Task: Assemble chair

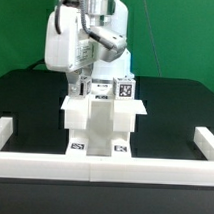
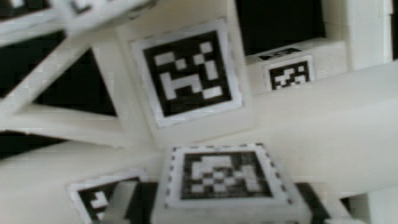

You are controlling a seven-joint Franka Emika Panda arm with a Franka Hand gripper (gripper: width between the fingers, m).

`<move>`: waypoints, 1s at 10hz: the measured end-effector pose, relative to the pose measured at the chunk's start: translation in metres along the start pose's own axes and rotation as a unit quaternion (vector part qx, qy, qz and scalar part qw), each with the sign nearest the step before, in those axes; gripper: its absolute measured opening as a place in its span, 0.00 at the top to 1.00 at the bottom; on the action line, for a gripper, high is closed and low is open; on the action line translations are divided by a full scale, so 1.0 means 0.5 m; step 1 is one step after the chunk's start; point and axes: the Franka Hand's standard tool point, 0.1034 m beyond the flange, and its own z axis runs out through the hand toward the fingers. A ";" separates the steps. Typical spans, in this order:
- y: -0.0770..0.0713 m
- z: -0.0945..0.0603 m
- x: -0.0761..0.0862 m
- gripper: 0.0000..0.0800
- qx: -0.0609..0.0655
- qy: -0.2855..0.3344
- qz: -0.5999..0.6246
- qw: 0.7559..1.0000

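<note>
Now the hand is reaching down, clenched on the chair, which is standing on the black worktop against the white rail.

White robot arm above a black table

The arm's casing is smooth, rounded and glossy white, with a shiny silver-grey metal section near the wrist and a darker grey joint below it. A dark cable loops along the top; any screws or lettering are too small to make out.
</note>
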 end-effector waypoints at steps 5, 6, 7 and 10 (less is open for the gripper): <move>0.016 -0.002 -0.009 0.66 -0.018 0.000 0.075 0.997; 0.018 -0.002 -0.010 0.66 -0.020 0.001 0.082 0.996; 0.023 -0.003 -0.012 0.66 -0.025 0.002 0.101 0.995; 0.025 0.000 -0.013 0.52 -0.027 0.004 0.097 0.995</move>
